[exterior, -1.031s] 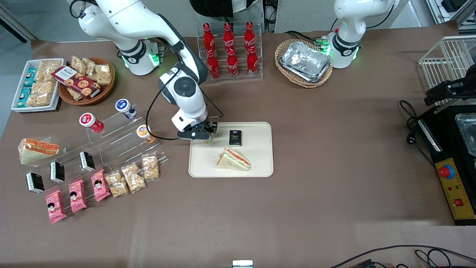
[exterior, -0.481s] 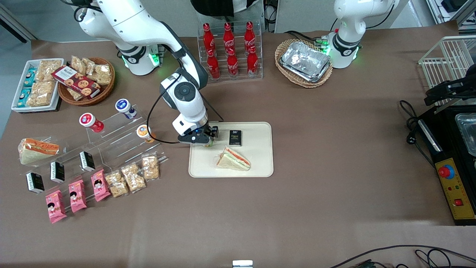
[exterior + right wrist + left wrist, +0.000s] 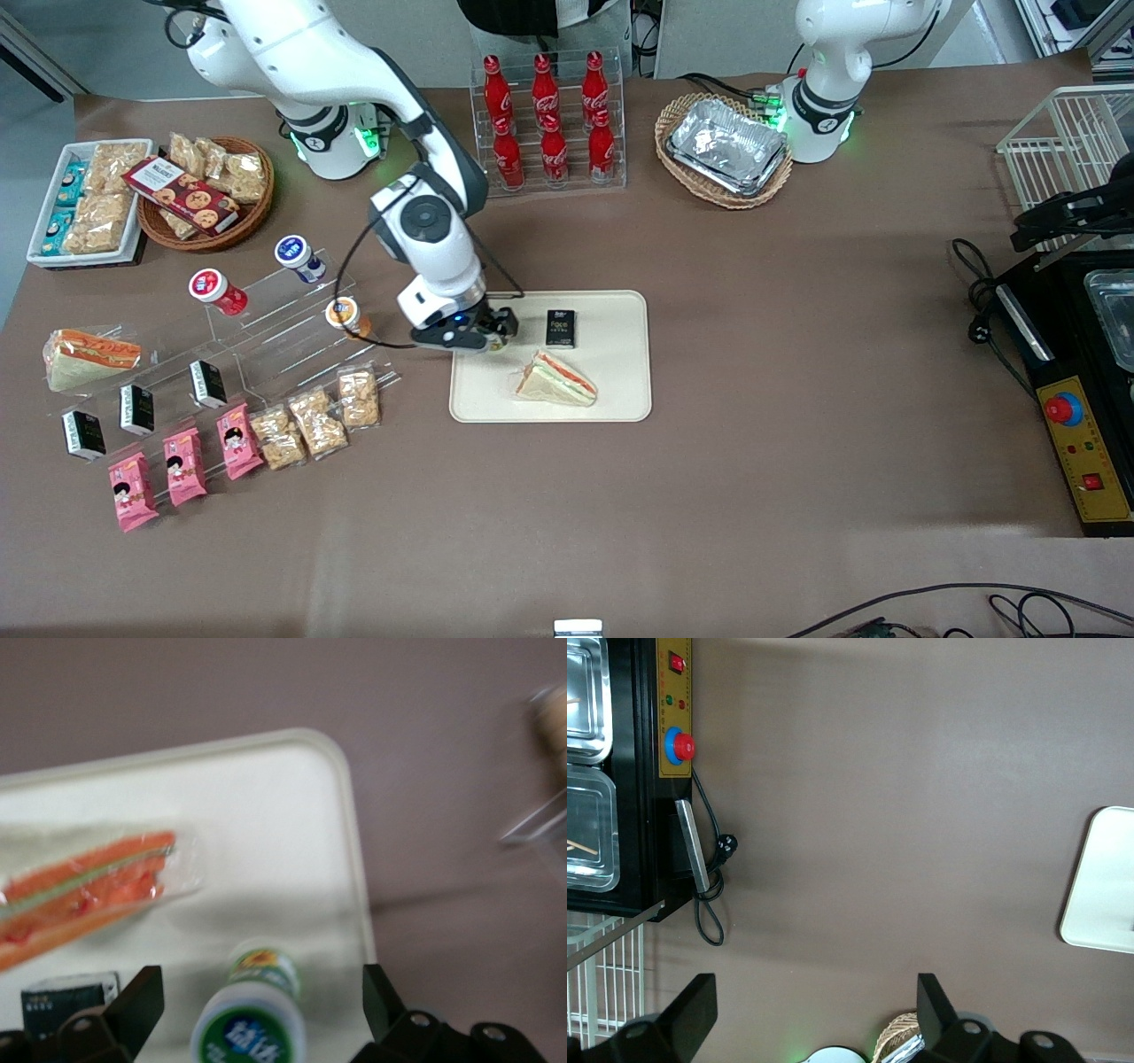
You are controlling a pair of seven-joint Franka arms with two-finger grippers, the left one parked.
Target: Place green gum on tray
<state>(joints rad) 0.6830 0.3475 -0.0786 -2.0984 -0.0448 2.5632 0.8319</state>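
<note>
Release step. The claw (image 3: 257, 1028) is spread, fingers clear on both sides of the green gum (image 3: 252, 1014), which stands on the tray (image 3: 292, 824) directly beneath it, near the tray rim. Long axis appears roughly upright, cap toward the claw. Next move, as judged: lift straight up. Farther from the claw lies the sandwich (image 3: 84, 886).
</note>
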